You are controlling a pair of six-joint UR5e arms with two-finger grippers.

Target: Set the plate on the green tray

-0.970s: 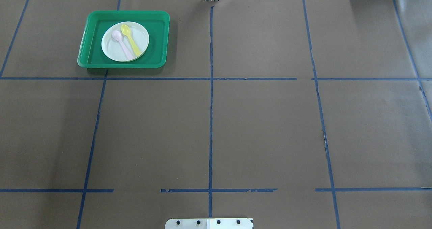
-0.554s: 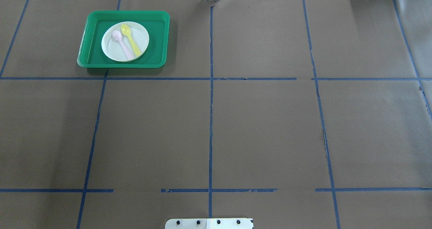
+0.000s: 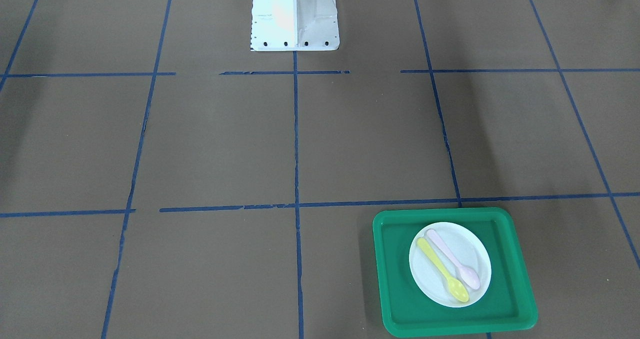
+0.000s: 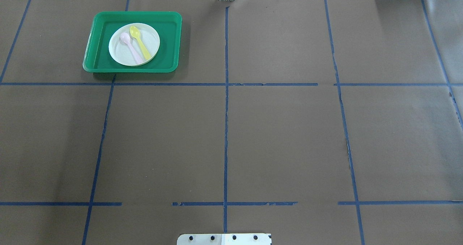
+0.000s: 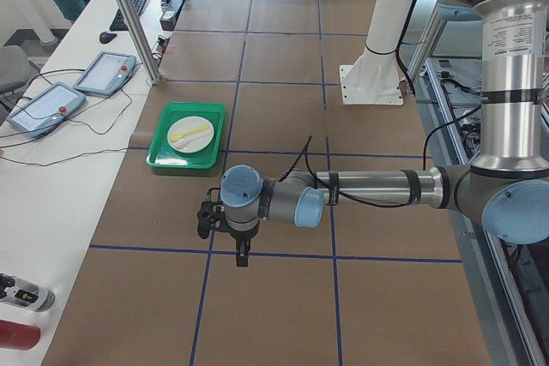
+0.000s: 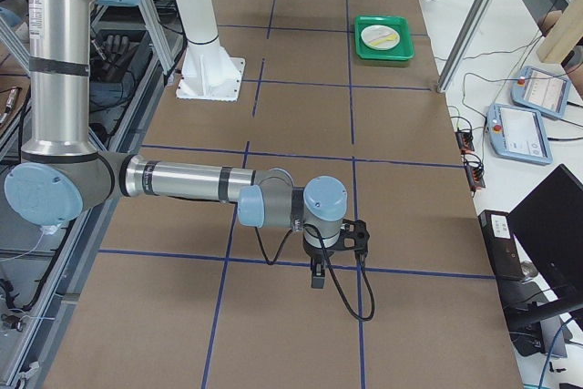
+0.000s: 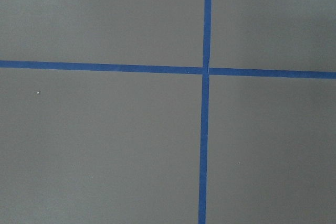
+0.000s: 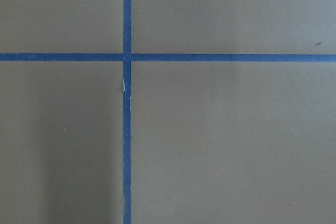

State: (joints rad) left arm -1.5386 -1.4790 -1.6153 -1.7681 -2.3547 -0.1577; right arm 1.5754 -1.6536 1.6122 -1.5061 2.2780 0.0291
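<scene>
Plate (image 4: 116,50) lay inside the green tray (image 4: 170,42) on the far left part of the desk (image 4: 282,136), with a yellow spoon (image 4: 141,45) and a pink spoon (image 4: 131,50) on it, so the task looked finished. Whether the left tool (image 5: 207,217) and the right tool (image 6: 353,234) were wide or narrow, I could not tell.

Tray (image 4: 170,39) sits at far left of table (image 4: 282,136), on robot's left side, well apart from base (image 4: 224,239). Plate (image 4: 152,37) is in tray, roughly centred. Two spoons (image 4: 142,47) lie side by side on plate, bowls toward table's far edge.
</scene>
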